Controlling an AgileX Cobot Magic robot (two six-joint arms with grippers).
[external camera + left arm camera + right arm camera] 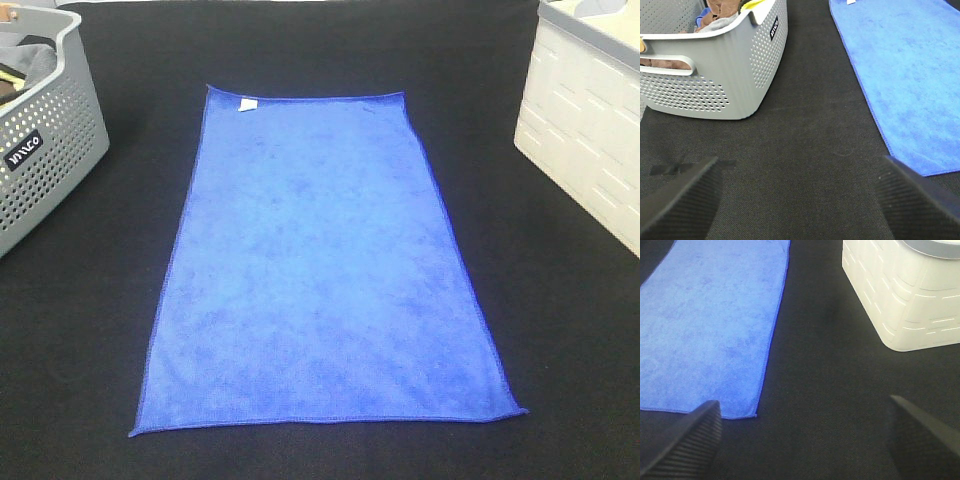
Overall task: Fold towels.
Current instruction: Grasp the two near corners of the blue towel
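A bright royal-blue towel (325, 265) lies spread flat and unfolded on the black table, long side running front to back, with a small white tag (247, 104) near its far left corner. It also shows in the left wrist view (912, 70) and in the right wrist view (710, 315). Neither gripper shows in the exterior high view. My left gripper (800, 200) is open and empty over bare cloth, left of the towel's near left corner. My right gripper (805, 440) is open and empty, right of the towel's near right corner.
A grey perforated basket (45, 150) with cloths inside stands at the far left; it also shows in the left wrist view (720, 65). A white crate (585, 130) stands at the far right; it also shows in the right wrist view (905, 295). Black cloth covers the table (560, 330).
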